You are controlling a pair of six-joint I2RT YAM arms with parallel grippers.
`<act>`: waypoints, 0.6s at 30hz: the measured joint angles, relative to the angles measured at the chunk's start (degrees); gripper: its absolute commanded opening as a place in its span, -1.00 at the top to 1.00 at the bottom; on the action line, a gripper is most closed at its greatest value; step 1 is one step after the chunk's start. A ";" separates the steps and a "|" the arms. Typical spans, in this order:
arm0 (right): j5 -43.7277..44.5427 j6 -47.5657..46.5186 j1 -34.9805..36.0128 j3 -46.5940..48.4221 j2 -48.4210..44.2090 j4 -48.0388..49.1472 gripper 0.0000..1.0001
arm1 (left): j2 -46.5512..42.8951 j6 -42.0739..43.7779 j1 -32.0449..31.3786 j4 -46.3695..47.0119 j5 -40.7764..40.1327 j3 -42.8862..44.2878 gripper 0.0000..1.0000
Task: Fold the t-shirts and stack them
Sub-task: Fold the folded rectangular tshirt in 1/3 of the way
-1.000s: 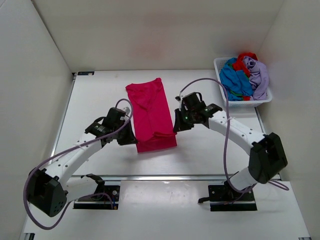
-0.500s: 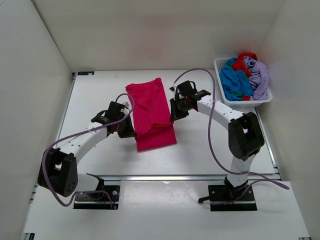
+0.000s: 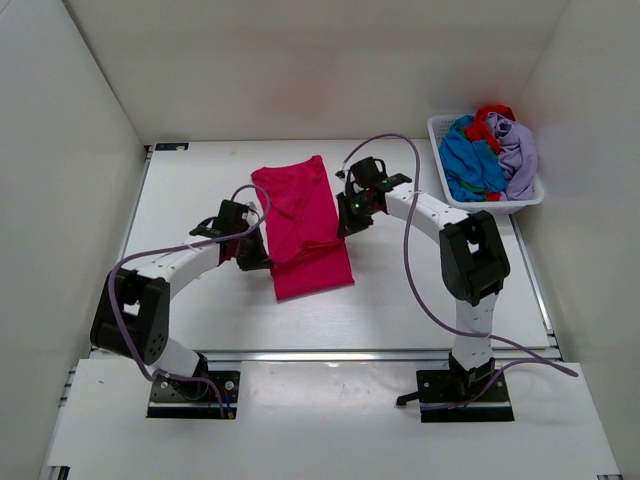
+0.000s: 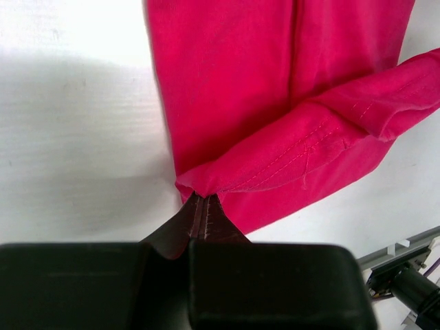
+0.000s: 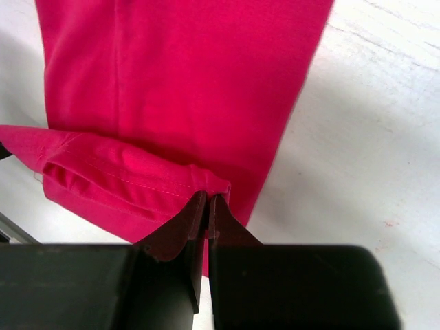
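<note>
The left hand (image 4: 204, 201) is clamped on the left edge of the pink t-shirt (image 3: 298, 205), and the right hand (image 5: 207, 201) is clamped on its right edge. Between them the near hem is doubled back over the cloth. The shirt lies lengthwise mid-worktop (image 3: 190, 190). More t-shirts (image 3: 488, 152) fill the basket (image 3: 487, 207) at the far right corner.

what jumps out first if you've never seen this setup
The bright magenta t-shirt lying lengthwise mid-table stands out first, with the left gripper and right gripper each pinching a corner of its near end. Next, the white basket at the far right, heaped with blue, red and lavender shirts.
</note>
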 measured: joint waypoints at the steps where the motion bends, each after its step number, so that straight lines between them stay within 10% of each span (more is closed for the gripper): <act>1: -0.02 -0.02 -0.20 0.02 0.22 0.02 1.00 | 0.24 -0.02 0.09 0.61 0.09 0.00 1.00; 10: -1.03 -0.63 -1.90 3.74 4.09 -0.17 1.00 | 4.76 -0.07 0.66 4.35 1.22 1.55 1.00; 18: -1.55 0.42 -2.51 5.31 5.07 2.58 0.35 | 7.26 -1.57 2.73 7.52 1.25 5.03 0.11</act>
